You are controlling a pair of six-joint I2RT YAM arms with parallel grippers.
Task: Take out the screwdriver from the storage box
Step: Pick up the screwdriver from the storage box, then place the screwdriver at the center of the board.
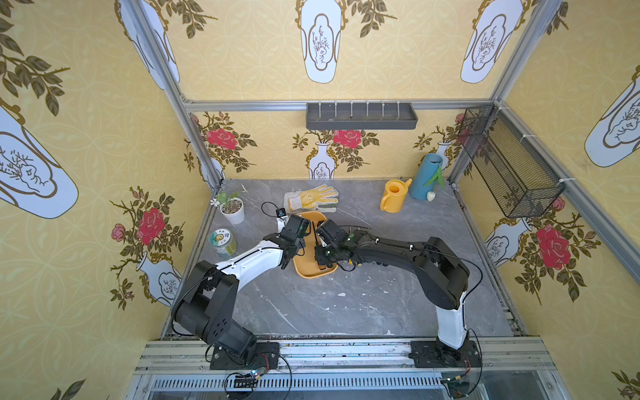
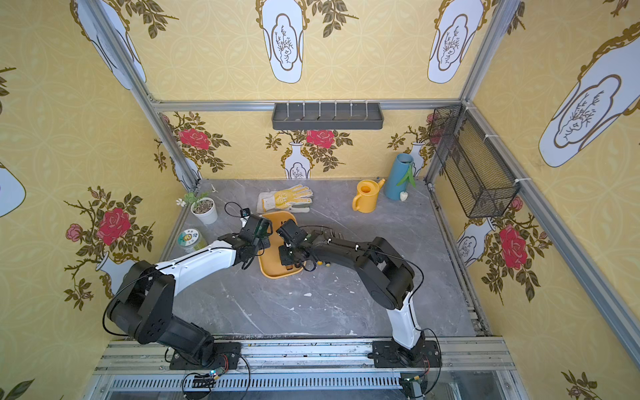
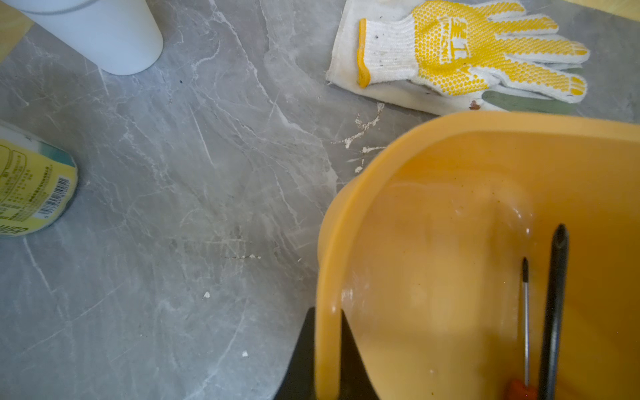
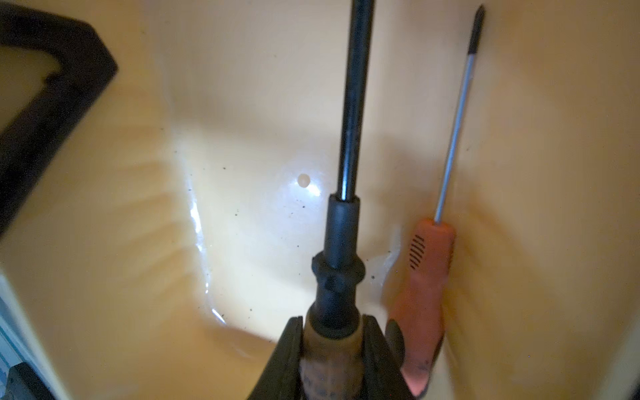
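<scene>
Grey marbled surface (image 1: 346, 304) is carrying the storage box (image 1: 306, 268), its rim pinched by the closed left end effector (image 3: 327, 346), while the right end effector (image 4: 332, 325) is clamping the handle of the screwdriver (image 4: 349, 138) inside the box, the shaft running straight ahead of it.

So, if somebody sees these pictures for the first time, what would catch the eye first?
The eye goes to the yellow-orange storage box in the middle of the grey table. There the right gripper is closed on the handle of a big dark screwdriver, while the left gripper pinches the box's rim. A smaller orange-handled screwdriver lies beside it on the box floor.
</scene>
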